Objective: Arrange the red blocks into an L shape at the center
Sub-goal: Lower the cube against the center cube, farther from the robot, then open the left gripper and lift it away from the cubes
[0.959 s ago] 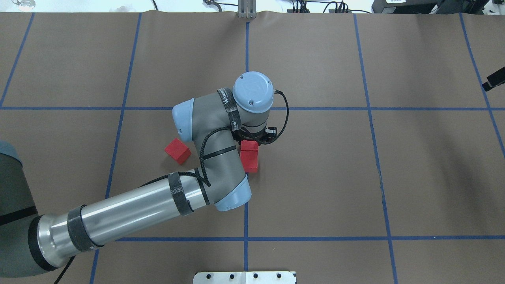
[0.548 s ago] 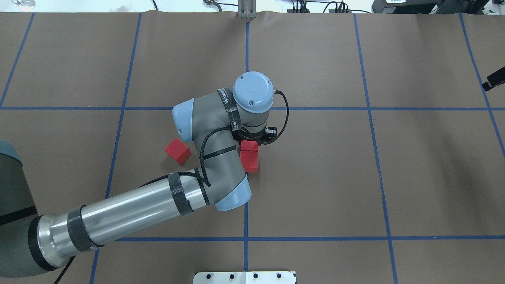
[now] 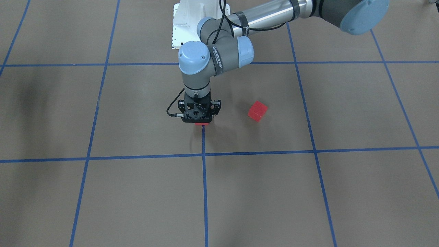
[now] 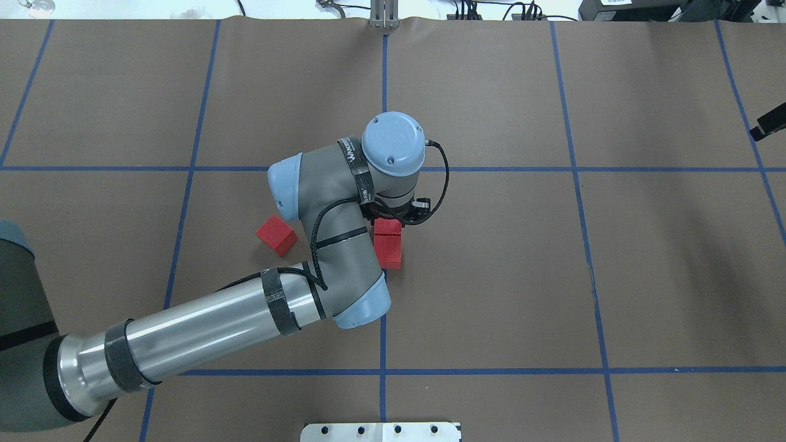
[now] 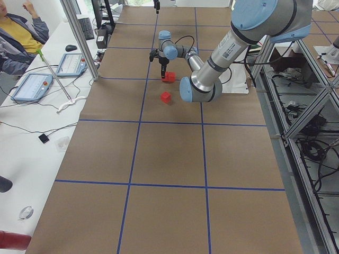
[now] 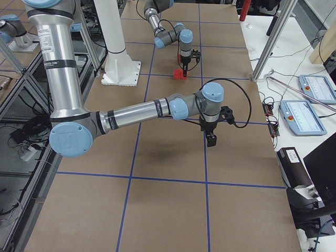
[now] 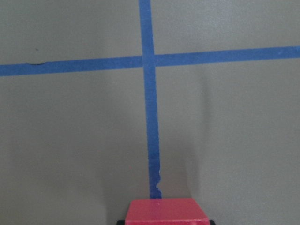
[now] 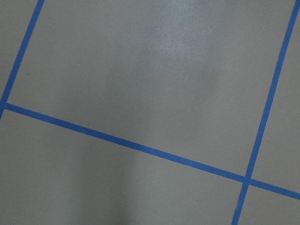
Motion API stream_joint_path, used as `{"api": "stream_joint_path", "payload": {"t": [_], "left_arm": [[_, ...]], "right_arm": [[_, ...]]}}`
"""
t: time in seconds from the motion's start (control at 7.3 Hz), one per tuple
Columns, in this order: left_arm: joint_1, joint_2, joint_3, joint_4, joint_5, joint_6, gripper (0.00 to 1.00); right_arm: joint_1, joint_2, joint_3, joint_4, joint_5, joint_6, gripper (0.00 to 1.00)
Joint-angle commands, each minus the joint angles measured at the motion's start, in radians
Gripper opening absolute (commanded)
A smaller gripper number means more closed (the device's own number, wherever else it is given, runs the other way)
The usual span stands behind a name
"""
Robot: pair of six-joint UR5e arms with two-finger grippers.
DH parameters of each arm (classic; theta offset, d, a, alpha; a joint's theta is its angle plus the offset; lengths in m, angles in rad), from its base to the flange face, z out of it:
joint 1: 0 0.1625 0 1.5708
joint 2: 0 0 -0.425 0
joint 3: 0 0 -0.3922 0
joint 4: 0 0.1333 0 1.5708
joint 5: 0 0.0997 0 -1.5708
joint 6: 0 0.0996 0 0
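left claw (image 3: 201, 122): clamped on red block (image 7: 168, 210) | second block (image 4: 388, 254): touching it, just behind claw toward base; third block (image 4: 276, 235): apart, on claw's left | right claw (image 6: 211, 142): empty, open or shut cannot be told

From the loose red block (image 4: 276, 235), bare floor (image 4: 92, 245) runs open to the robot's left and out toward the operators' side. Toward the robot, the left arm (image 4: 202, 331) hangs overhead. On the block's other side the wrist (image 4: 393, 144) crowds in, the left gripper (image 3: 201, 120) clamped on the far block (image 4: 388, 227), which touches a second block (image 4: 387, 253).
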Motion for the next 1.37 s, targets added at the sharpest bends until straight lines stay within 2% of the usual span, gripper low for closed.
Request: {"api": "stream_joint_path", "payload": {"t": [0.0, 0.27, 0.41, 0.55, 0.96, 1.1, 1.23], "left_arm": [[0.0, -0.001, 0.0, 0.0, 0.0, 0.0, 0.63], [0.0, -0.001, 0.0, 0.0, 0.0, -0.001, 0.66], [0.0, -0.001, -0.002, 0.0, -0.002, 0.003, 0.74], [-0.002, -0.001, -0.008, 0.002, -0.002, 0.006, 1.0], [-0.067, 0.008, -0.083, 0.012, -0.012, 0.025, 1.0], [-0.086, 0.038, -0.122, 0.029, -0.026, 0.108, 1.0], [-0.109, 0.127, -0.22, 0.04, -0.035, 0.174, 1.0]], "right_arm": [[0.0, 0.0, 0.0, 0.0, 0.0, 0.0, 1.0], [0.0, 0.0, 0.0, 0.0, 0.0, 0.0, 1.0], [0.0, 0.002, 0.0, 0.0, 0.0, 0.0, 1.0], [0.0, 0.002, 0.0, 0.0, 0.0, 0.0, 1.0], [-0.002, 0.005, -0.002, 0.0, 0.0, 0.0, 1.0], [-0.002, 0.005, -0.003, 0.0, 0.0, 0.002, 1.0], [-0.002, 0.005, -0.003, 0.0, -0.002, 0.002, 1.0]]}}
